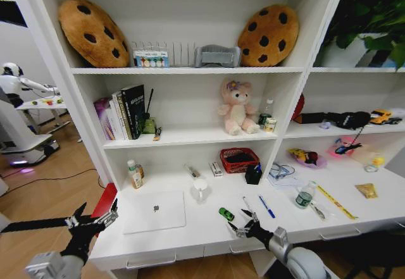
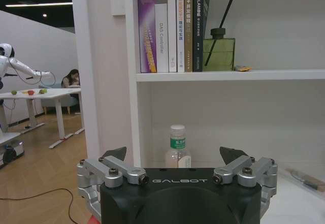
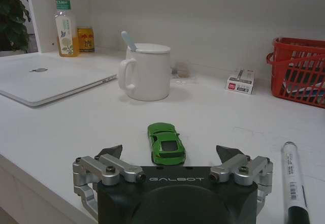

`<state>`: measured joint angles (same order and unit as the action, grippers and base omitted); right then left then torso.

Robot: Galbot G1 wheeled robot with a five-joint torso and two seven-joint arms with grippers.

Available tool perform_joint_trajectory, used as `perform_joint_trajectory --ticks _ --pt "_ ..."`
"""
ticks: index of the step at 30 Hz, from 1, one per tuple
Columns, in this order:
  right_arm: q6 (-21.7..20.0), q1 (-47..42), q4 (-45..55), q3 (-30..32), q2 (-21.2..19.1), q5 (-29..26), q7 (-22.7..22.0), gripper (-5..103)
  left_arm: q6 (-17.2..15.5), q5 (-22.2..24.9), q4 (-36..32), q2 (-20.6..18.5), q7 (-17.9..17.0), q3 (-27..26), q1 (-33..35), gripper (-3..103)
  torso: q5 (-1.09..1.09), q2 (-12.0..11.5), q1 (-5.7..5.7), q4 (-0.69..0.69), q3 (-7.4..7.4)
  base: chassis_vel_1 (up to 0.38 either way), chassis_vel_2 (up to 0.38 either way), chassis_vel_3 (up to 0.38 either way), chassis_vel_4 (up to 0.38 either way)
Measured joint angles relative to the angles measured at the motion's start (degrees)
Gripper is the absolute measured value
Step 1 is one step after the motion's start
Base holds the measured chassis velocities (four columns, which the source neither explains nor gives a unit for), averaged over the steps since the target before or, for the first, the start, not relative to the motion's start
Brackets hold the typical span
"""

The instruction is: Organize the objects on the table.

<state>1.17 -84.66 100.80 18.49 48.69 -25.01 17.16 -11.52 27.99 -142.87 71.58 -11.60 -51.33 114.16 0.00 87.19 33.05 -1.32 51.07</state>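
1. Head view: white desk (image 1: 190, 241) under tall shelving. Closed laptop (image 1: 154, 211) lies at the left, mug (image 1: 200, 189) just right of it. Green toy car (image 1: 226, 214) sits near the front edge, centre. Blue pen (image 1: 266, 207) and a marker (image 1: 249, 205) lie right of the car, a clear bottle (image 1: 305, 195) further right. Another bottle (image 1: 134, 173) stands far left by the shelf wall. Red basket (image 1: 240, 160) at the back.
2. Head view, arms: right gripper (image 1: 242, 225) hangs over the front edge just near-right of the car, fingers spread wide, holding nothing. Left gripper (image 1: 95, 219) is off the desk's left end, fingers wide, empty.
3. Left wrist view: left gripper (image 2: 175, 158) wide open, pointing at the bottle (image 2: 177, 148) standing by the shelf wall; books (image 2: 172, 28) on the shelf above.
4. Right wrist view: right gripper (image 3: 171, 153) wide open, car (image 3: 166, 142) between the fingertips' line and the mug (image 3: 147, 71), not touched. Marker (image 3: 293, 178) lies beside the gripper; laptop (image 3: 45, 79) and basket (image 3: 299, 76) sit at opposite sides.
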Motion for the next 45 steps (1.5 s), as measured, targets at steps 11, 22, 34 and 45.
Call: perform_joint_trajectory --ticks 11,22,34,45 --pt "0.1 2.5 -2.9 -2.2 0.5 -0.3 -0.1 100 0.0 0.0 0.0 0.0 0.0 0.0 0.0 100 0.0 0.0 0.0 0.0 0.0 0.0 0.0 0.0 0.0" --pt "-0.5 6.4 -5.1 -5.2 0.5 -1.4 -0.1 94 0.0 0.0 0.0 0.0 0.0 0.0 0.0 100 0.0 0.0 -0.01 0.0 0.0 0.0 0.0 0.0 0.0" --pt "0.0 6.5 -5.4 -5.3 0.4 -1.4 -0.1 52 0.0 0.0 0.0 0.0 0.0 0.0 0.0 100 0.0 0.0 -0.01 0.0 0.0 0.0 0.0 0.0 0.0" --pt "0.2 5.8 -5.0 -4.0 0.5 -1.5 -0.4 35 0.0 0.0 0.0 0.0 0.0 0.0 0.0 100 0.01 0.0 -0.01 -0.01 0.0 0.0 0.0 0.0 0.0"
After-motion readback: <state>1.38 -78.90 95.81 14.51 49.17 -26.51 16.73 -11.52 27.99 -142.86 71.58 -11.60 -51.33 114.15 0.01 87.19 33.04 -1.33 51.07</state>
